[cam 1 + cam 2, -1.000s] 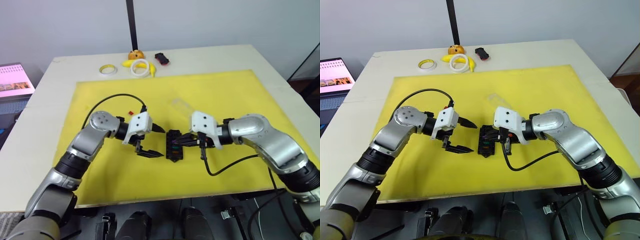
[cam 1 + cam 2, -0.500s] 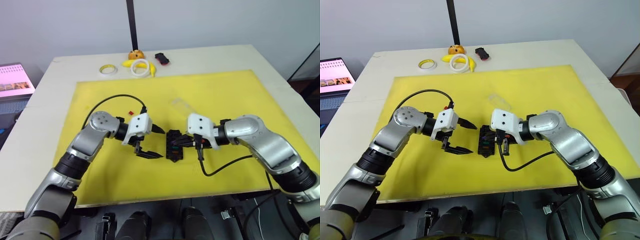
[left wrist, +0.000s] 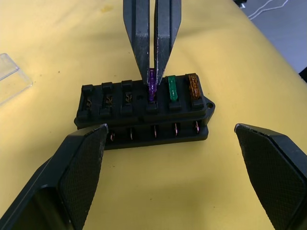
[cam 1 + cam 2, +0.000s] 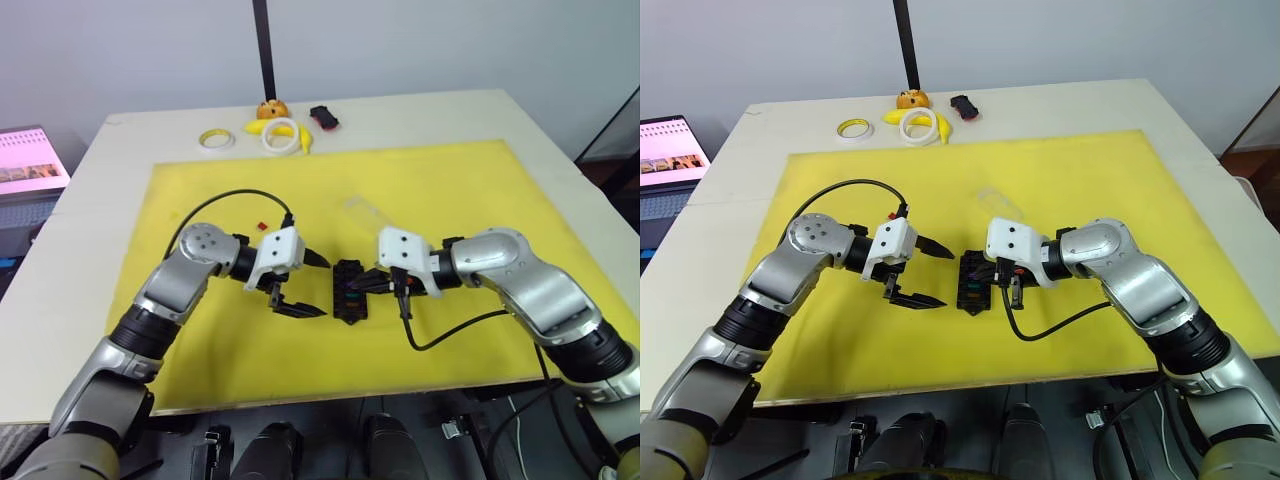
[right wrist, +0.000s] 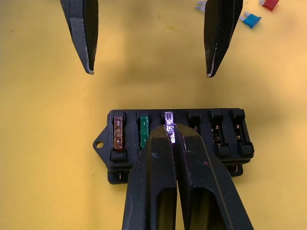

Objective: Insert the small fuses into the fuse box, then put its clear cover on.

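Note:
The black fuse box (image 4: 349,290) lies on the yellow mat between my grippers. An orange fuse (image 3: 193,86) and a green fuse (image 3: 172,89) stand in its near row. In the slot beside them stands a purple fuse (image 3: 152,86), and my right gripper (image 5: 171,134) is shut on its top. My left gripper (image 4: 322,287) is open just left of the box, with a finger (image 3: 76,167) at each end and touching nothing. The clear cover (image 4: 365,212) lies flat behind the box. Red (image 5: 270,4) and teal (image 5: 250,20) fuses lie loose on the mat.
The yellow mat (image 4: 450,190) covers most of the table. At the far edge are a yellow tape ring (image 4: 215,138), a white tape ring (image 4: 281,135), a small black-and-red gadget (image 4: 323,117) and a black pole (image 4: 262,50). A laptop (image 4: 30,160) sits off the table's left side.
My right gripper has edged slightly left over the fuse box with the purple fuse and then held there. The left arm has not moved.

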Tool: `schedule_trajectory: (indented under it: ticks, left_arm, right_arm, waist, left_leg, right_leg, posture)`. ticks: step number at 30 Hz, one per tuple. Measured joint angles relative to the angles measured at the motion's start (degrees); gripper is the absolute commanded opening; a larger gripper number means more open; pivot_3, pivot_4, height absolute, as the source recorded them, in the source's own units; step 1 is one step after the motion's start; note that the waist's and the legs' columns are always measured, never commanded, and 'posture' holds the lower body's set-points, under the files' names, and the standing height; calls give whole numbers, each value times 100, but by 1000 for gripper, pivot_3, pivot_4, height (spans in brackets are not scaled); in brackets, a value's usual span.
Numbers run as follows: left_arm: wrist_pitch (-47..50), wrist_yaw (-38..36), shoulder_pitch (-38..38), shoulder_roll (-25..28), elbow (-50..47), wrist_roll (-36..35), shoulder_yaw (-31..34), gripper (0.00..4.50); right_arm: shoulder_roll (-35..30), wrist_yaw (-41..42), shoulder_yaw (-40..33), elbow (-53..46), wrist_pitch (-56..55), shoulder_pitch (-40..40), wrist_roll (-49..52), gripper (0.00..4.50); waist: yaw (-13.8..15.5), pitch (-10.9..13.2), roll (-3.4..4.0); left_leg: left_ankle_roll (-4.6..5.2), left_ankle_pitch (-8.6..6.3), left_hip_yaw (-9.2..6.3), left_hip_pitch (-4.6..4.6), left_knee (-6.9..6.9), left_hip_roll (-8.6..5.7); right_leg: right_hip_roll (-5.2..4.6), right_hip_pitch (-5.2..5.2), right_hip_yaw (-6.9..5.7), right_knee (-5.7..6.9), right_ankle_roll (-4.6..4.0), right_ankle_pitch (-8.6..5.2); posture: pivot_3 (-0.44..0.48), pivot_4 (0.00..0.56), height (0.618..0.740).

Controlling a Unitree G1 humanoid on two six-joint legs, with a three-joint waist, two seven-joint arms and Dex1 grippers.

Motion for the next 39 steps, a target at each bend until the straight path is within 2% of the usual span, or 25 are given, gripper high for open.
schedule_trajectory:
  ticks: [39]
  left_arm:
    - [14, -29, -64, -52, 34, 111, 0, 4464]
  right_arm:
    - [239, 285, -76, 419, -452, 23, -168, 0]
  waist:
    - [-3, 0, 0]
  left_leg:
    - [0, 0, -1, 1, 1, 0]
  right_leg:
    - [0, 1, -1, 1, 0, 0]
  posture:
    - [0, 150, 740]
